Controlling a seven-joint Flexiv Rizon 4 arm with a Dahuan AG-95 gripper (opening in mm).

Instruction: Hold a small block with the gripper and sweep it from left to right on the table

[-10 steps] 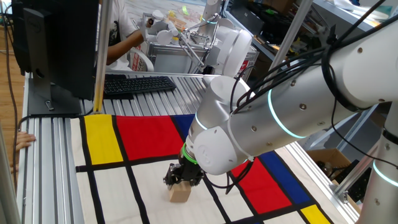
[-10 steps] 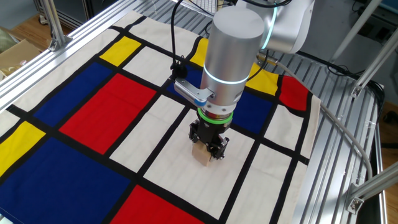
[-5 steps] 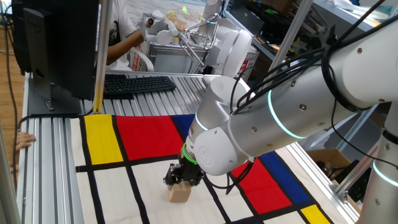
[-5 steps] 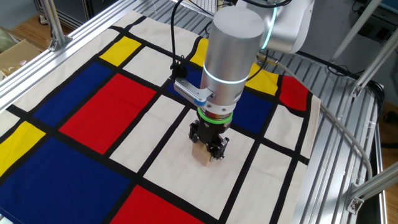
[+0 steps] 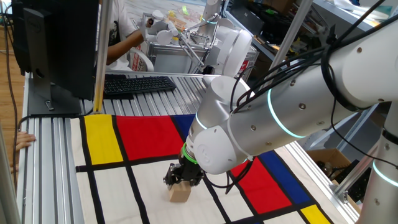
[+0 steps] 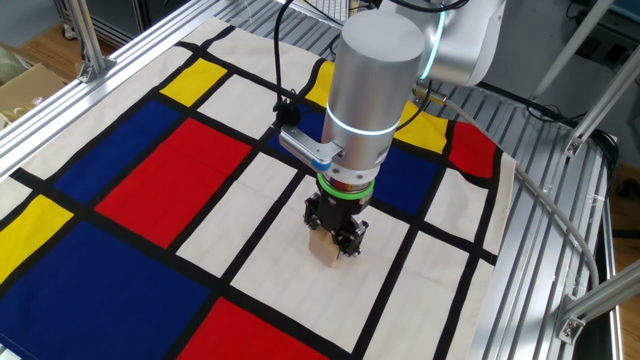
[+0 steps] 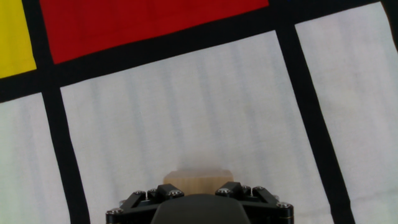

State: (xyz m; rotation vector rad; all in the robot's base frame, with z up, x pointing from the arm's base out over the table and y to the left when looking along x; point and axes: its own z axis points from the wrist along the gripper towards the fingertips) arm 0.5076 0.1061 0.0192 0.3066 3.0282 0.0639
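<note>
The small block (image 5: 180,194), a light-tan wooden cube, rests on a white rectangle of the table (image 5: 112,186) cloth. The gripper (image 5: 181,180), black with a green ring above it, stands straight down over the block, its fingers shut on the block's sides. In the other fixed view the block (image 6: 326,251) shows under the gripper (image 6: 335,236), near the middle of the table (image 6: 170,170). The hand view has the block (image 7: 198,178) between the black fingers (image 7: 149,196) at the bottom edge, with white cloth beyond and a red panel (image 7: 149,22) above.
A black keyboard (image 5: 137,84) and a dark monitor (image 5: 56,43) stand at the back left. A person's arm (image 5: 124,40) reaches in behind them. Bare aluminium rails (image 6: 540,260) edge the cloth, and a cardboard box (image 6: 25,85) sits off the table.
</note>
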